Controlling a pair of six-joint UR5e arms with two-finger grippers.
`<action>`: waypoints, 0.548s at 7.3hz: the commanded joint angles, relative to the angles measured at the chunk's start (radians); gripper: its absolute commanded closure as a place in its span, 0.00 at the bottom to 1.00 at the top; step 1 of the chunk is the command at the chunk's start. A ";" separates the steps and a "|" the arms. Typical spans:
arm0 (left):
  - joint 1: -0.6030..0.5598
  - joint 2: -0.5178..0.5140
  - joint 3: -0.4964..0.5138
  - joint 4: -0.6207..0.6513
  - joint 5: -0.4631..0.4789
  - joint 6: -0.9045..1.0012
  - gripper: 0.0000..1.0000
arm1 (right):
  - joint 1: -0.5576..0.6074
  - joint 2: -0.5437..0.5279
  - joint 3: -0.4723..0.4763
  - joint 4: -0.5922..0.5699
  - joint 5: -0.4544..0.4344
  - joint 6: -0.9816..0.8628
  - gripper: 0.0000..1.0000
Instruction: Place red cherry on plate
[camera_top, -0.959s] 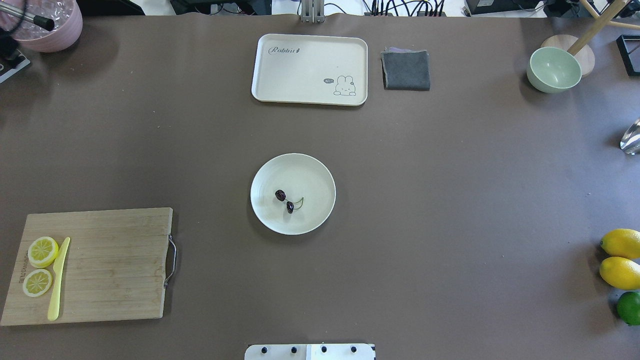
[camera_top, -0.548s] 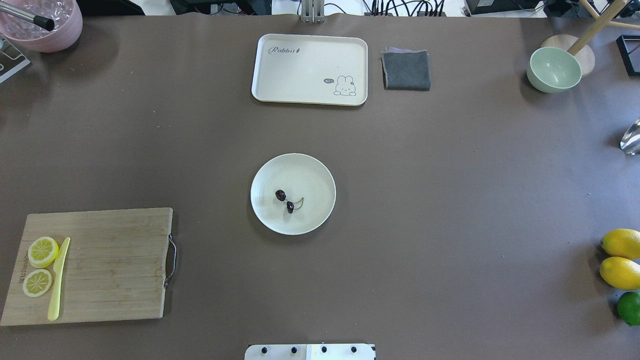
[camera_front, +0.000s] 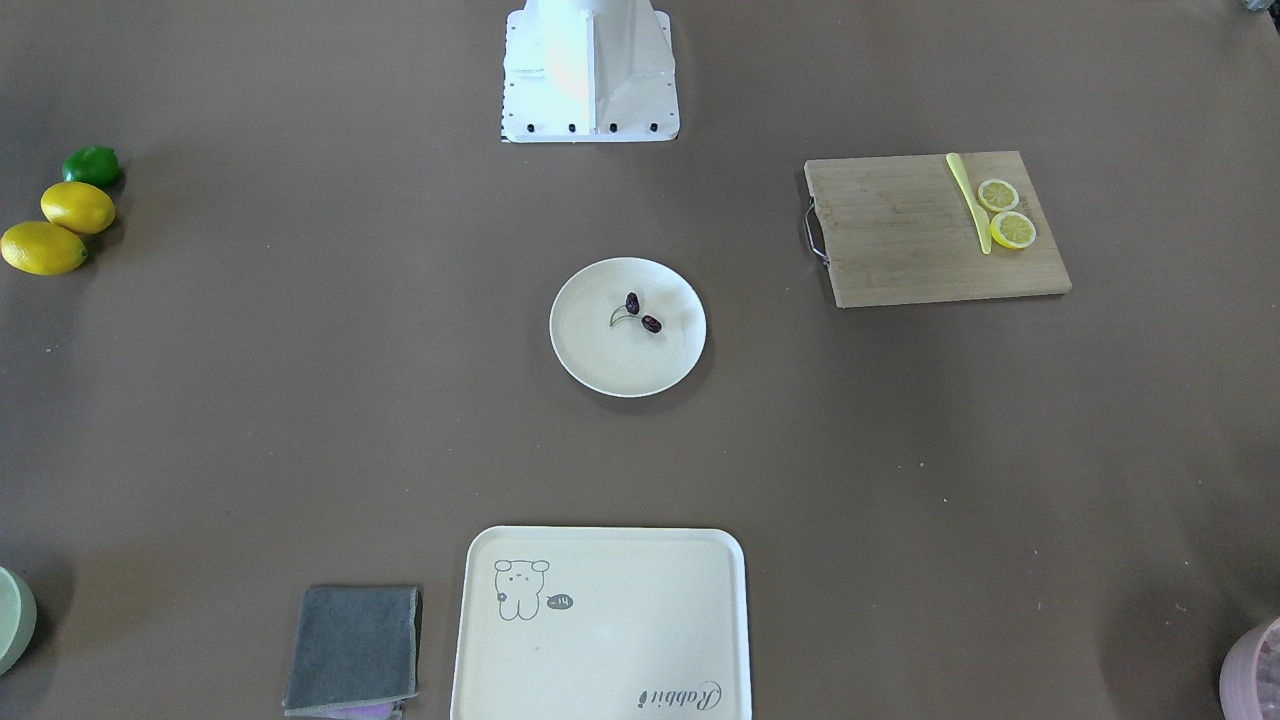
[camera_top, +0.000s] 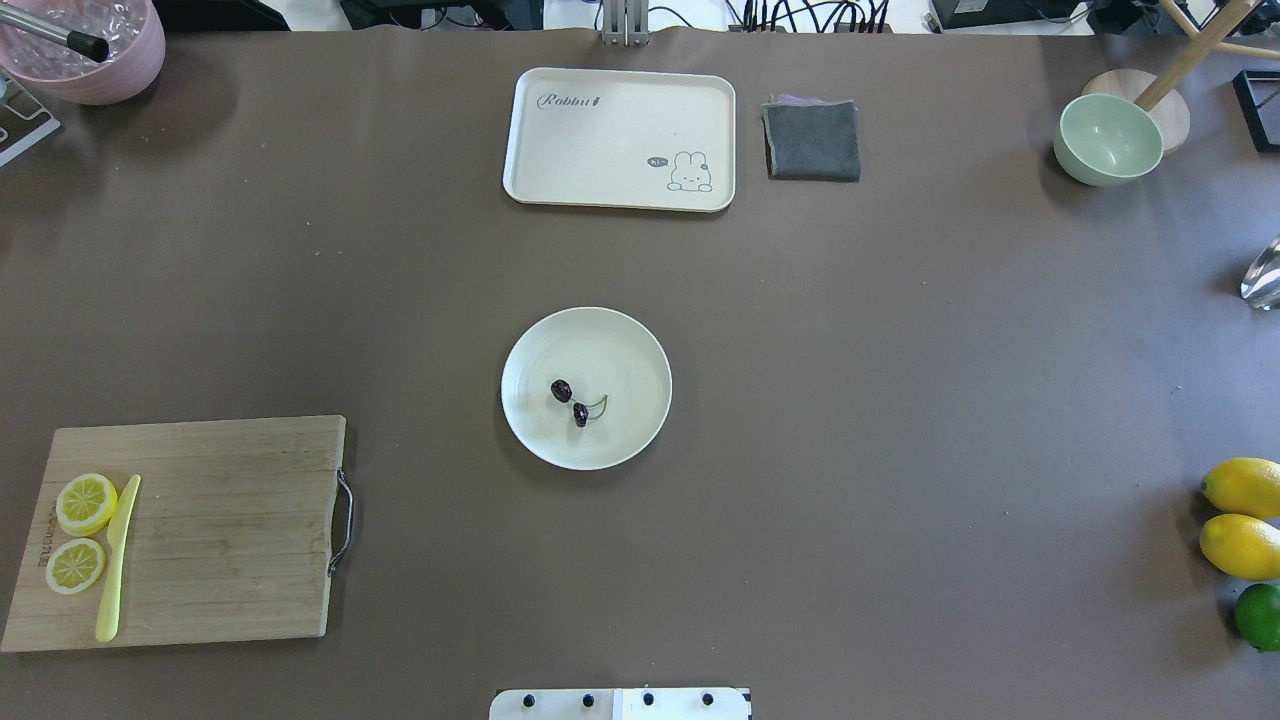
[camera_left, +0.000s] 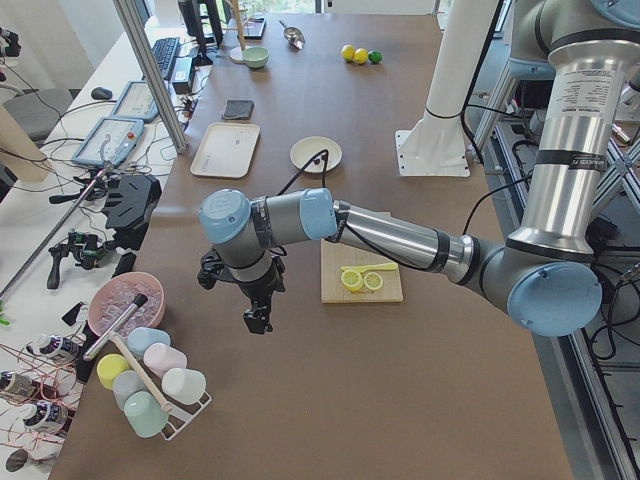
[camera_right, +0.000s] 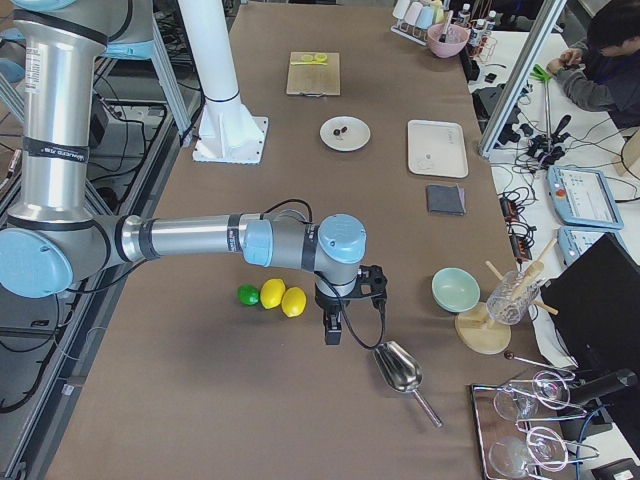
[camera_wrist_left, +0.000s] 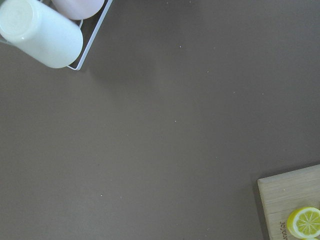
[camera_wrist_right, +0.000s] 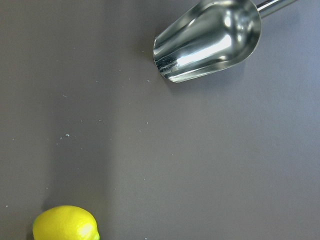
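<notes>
The red cherry (camera_top: 562, 390), a dark maroon pair on a thin green stem, lies inside the round cream plate (camera_top: 640, 350) at mid-table, a little left of the plate's centre. The front-facing view has the same cherry (camera_front: 632, 302) on the plate (camera_front: 600, 370). No gripper is near them. My left gripper (camera_left: 257, 318) hangs over bare table off the table's left end, near a cup rack. Beside the lemons at the right end hangs my right gripper (camera_right: 332, 333). Both show only in the side views, so I cannot tell whether they are open or shut.
A cutting board (camera_top: 220, 530) with lemon slices and a yellow knife sits front left. At the back are a rabbit tray (camera_top: 620, 120), a grey cloth (camera_top: 812, 140) and a green bowl (camera_top: 1108, 140). Lemons (camera_top: 1240, 515), a lime and a metal scoop (camera_wrist_right: 210, 42) lie at the right.
A dark part of the left arm at the overhead view's upper left edge has slid out of view. The cherry and plate have not moved.
</notes>
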 joint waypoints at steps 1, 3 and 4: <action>0.001 0.105 0.006 -0.130 -0.066 -0.023 0.02 | 0.000 0.000 0.001 -0.003 0.003 -0.001 0.00; -0.001 0.181 -0.005 -0.224 -0.068 -0.114 0.02 | 0.000 -0.001 0.001 -0.003 0.005 -0.001 0.00; -0.002 0.217 -0.002 -0.285 -0.077 -0.117 0.02 | 0.000 -0.001 0.001 -0.003 0.005 -0.001 0.00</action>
